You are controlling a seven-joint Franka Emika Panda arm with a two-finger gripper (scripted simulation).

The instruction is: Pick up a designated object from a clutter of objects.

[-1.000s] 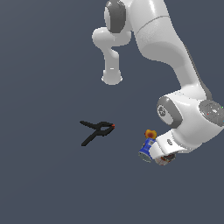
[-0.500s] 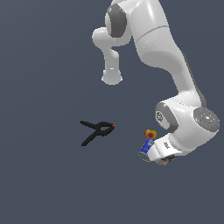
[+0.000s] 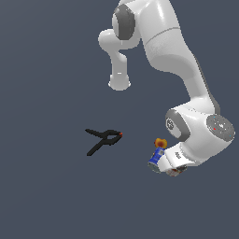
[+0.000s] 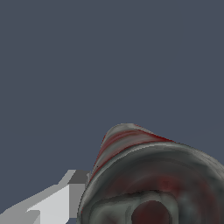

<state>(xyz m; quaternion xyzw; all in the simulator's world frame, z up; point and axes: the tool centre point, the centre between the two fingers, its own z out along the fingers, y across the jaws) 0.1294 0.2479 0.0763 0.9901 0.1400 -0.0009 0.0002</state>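
**Inspector:** State the layout, largest item first.

**Operator:** The dark grey table (image 3: pixel 42 196) carries everything. My white arm (image 3: pixel 179 60) bends down toward the exterior view's right, and my tool (image 3: pixel 173 171) sits low there, mostly hidden under the wrist housing. To the exterior view's left, well apart, lies the black spring clamp with a red tip (image 3: pixel 102 139). Just beside the tool stands the small blue cylindrical can (image 3: pixel 156 158), with the small orange-yellow item (image 3: pixel 160 142) touching or just behind it; I cannot tell which.

**Inspector:** And the designated object?

**Operator:** The small red-and-white labelled tin can with greyish metal ends (image 4: pixel 148 179) fills the lower right of the wrist view at very close range, directly under the tool. One metal end faces the camera, so I judge its long axis runs roughly along my line of approach, tilted slightly away.

**Inspector:** Tool state?

**Operator:** One pale finger (image 4: pixel 52 201) shows beside the can wall. The other is out of sight, so I cannot tell whether the tool is wide, narrow or holding the can.

**Inspector:** Risk?

**Operator:** In my judgement, the blue can stands close enough to be knocked.
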